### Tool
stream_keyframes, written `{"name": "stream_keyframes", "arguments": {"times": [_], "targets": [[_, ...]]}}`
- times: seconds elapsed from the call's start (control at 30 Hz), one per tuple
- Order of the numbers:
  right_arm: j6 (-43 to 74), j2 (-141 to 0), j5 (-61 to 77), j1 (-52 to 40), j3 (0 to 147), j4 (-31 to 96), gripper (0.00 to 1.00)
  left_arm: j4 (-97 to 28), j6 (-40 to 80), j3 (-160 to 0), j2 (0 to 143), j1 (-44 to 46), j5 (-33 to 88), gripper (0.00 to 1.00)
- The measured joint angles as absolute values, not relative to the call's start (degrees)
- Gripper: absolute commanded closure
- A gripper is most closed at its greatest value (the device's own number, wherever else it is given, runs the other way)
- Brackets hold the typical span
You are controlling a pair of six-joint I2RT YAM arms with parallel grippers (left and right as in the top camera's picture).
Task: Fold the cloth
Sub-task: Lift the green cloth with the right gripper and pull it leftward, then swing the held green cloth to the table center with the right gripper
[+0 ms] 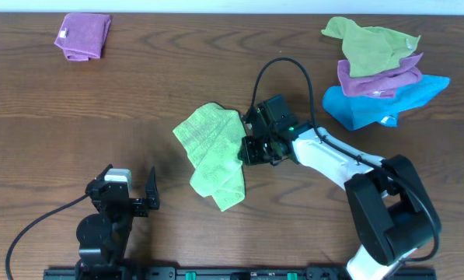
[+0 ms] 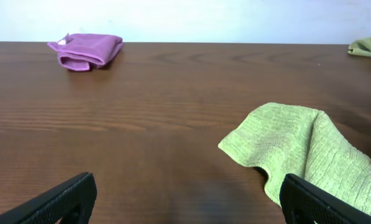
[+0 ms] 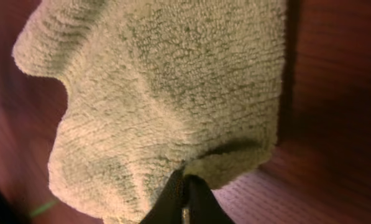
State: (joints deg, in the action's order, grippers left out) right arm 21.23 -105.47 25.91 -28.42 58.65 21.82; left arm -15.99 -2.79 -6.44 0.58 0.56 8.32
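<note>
The lime-green cloth (image 1: 211,152) lies rumpled and partly doubled over near the middle of the worktop (image 1: 177,70). Its right edge is pinched between the closed fingers of the right gripper (image 1: 248,149). The fold appears to be under way: the held edge likely needs carrying across to the opposite edge, then laying flat before release. The left gripper (image 1: 130,188) sits near the front edge, well apart from the cloth, with its fingers spread and empty. A folded purple cloth (image 1: 84,35) lies at the far left, and a pile of cloths (image 1: 379,74) at the far right.
</note>
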Motion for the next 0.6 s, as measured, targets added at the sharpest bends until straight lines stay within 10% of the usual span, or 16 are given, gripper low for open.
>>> {"name": "stream_keyframes", "arguments": {"times": [0.6], "targets": [[18.4, -105.5, 16.4, -27.2, 79.3, 33.9, 0.99, -16.0, -2.8, -6.4, 0.6, 0.6, 8.3, 0.04]]}}
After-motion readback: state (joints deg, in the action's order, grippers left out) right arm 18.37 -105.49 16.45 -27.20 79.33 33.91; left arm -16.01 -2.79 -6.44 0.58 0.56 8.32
